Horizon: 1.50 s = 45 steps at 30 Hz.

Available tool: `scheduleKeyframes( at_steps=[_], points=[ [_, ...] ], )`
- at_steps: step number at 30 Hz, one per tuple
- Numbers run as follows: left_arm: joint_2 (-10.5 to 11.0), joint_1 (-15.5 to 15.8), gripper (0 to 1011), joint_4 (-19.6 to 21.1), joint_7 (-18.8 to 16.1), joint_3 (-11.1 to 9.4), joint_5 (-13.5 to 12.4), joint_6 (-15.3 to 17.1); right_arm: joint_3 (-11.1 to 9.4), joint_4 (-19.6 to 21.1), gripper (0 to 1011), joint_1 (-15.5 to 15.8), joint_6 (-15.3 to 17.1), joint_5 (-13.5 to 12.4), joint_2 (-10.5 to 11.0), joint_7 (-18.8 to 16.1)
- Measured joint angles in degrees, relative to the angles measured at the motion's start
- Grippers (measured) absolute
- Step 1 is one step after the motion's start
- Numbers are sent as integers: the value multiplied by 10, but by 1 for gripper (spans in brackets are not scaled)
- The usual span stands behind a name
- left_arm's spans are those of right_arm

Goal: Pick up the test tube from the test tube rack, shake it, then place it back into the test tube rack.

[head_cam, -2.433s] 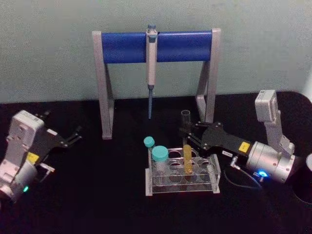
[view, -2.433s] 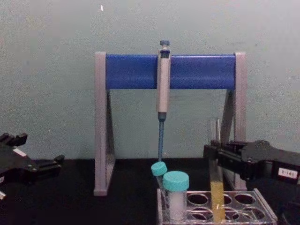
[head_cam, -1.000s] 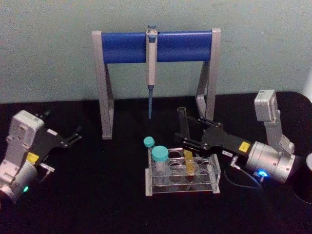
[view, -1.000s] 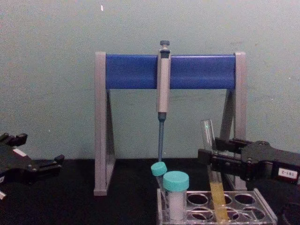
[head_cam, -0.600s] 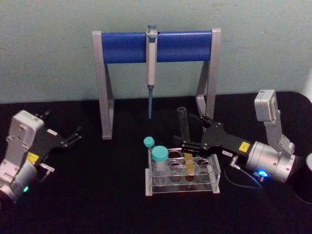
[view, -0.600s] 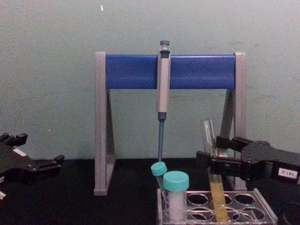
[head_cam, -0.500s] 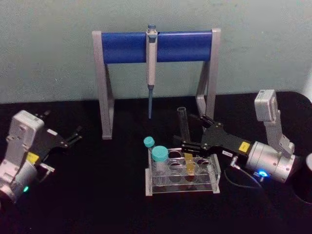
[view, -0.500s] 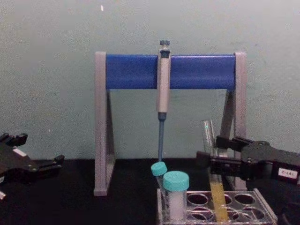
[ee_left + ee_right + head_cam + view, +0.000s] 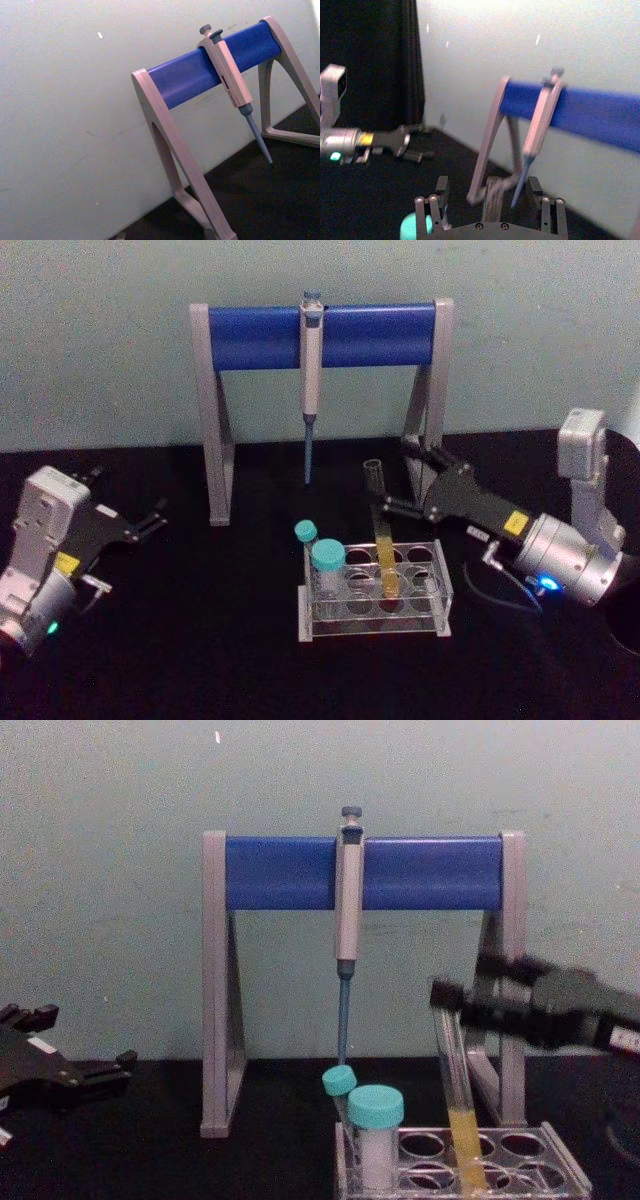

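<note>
Two teal-capped vials [image 9: 327, 558] stand at the left end of the test tube rack [image 9: 372, 615], and we count one test tube [image 9: 381, 540] in it, leaning with its mouth tipped left and its yellow liquid down in a hole. Our right hand [image 9: 392, 485] sits behind the rack by the tube's upper part with its fingers spread, one either side; whether they touch the glass we cannot tell. In the chest view that hand [image 9: 470, 995] hangs level with the tube's rim [image 9: 440, 1010]. Our left hand [image 9: 150, 520] rests open, well apart, with bare black worktop [image 9: 200, 640] between. One pipette [image 9: 347, 900] hangs from the blue stand [image 9: 420, 872] behind.
</note>
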<state>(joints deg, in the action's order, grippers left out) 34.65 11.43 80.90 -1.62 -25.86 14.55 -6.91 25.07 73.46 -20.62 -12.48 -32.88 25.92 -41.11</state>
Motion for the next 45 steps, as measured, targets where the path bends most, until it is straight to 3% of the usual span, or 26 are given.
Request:
scheduleKeyframes(
  at_steps=[5, 8, 11, 14, 19, 27, 34, 45],
  points=[
    [0, 0, 1001, 0, 0, 0, 0, 0, -28, 47, 1000, 26, -27, 9, 0, 46],
    [0, 0, 1001, 0, 0, 0, 0, 0, -46, 87, 1000, 50, -23, 39, 4, 109],
    [0, 0, 1001, 0, 0, 0, 0, 0, -60, 125, 1000, 74, 16, 89, 10, 193],
    [0, 0, 1001, 0, 0, 0, 0, 0, -71, 140, 1000, 90, 58, 117, 9, 250],
    [0, 0, 1001, 0, 0, 0, 0, 0, -80, 140, 1000, 101, 120, 135, 2, 295],
    [0, 0, 1001, 0, 0, 0, 0, 0, -85, 109, 1000, 109, 187, 136, -19, 312],
    [0, 0, 1001, 0, 0, 0, 0, 0, -91, 91, 1000, 110, 204, 131, -30, 299],
    [0, 0, 1002, 0, 0, 0, 0, 0, -90, 93, 1000, 109, 203, 131, -29, 301]
  ],
)
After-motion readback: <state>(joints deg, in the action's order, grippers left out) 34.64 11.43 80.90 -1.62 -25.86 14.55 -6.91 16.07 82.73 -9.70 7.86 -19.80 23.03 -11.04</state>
